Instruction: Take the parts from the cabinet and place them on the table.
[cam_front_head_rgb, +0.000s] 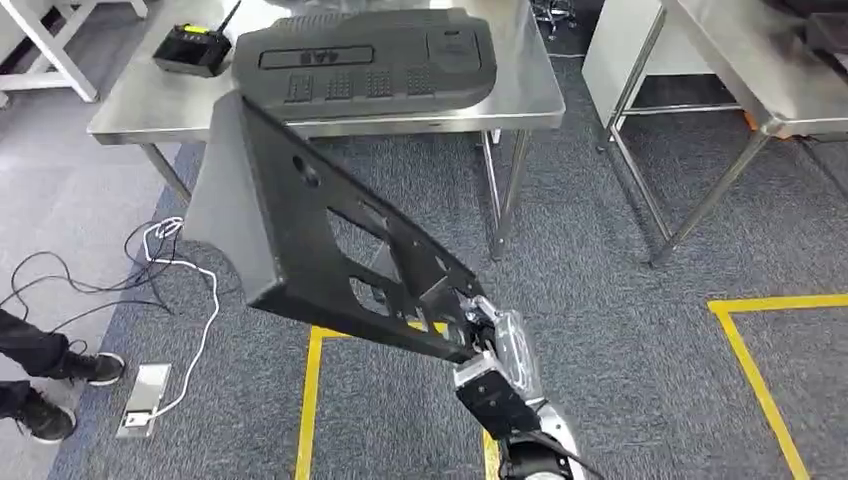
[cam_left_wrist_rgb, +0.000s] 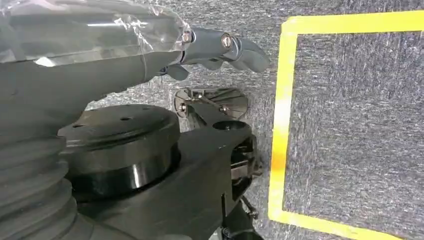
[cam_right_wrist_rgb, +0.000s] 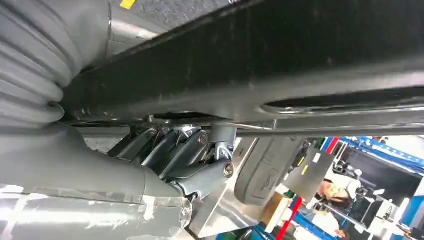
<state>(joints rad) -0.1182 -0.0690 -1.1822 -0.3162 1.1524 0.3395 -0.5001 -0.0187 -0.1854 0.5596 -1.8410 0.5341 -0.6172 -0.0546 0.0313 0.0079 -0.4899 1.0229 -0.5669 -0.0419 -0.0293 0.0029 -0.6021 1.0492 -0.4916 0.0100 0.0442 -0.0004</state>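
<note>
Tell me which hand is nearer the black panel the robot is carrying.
Right. The right hand grips the black panel by its lower end, holding it out toward the table. The left hand hangs over the carpet beside the yellow tape, holding nothing.

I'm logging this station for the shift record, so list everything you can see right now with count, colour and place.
Long panel part: one, black with cut-outs, held up over the floor in front of the table.
Moulded panel part: one, dark grey, lying on the near table.
Handheld device with antenna: one, black, on the near table's left end.
Steel tables: two, silver, near table ahead, second table at the right.
Cables: several, black and white, on the floor at the left.
Floor tape: yellow lines on grey carpet.
Person's shoes: two, black, at the left edge.
Right hand: grips the long panel part's lower end.
Left hand: grey, holds nothing, above the carpet.
</note>
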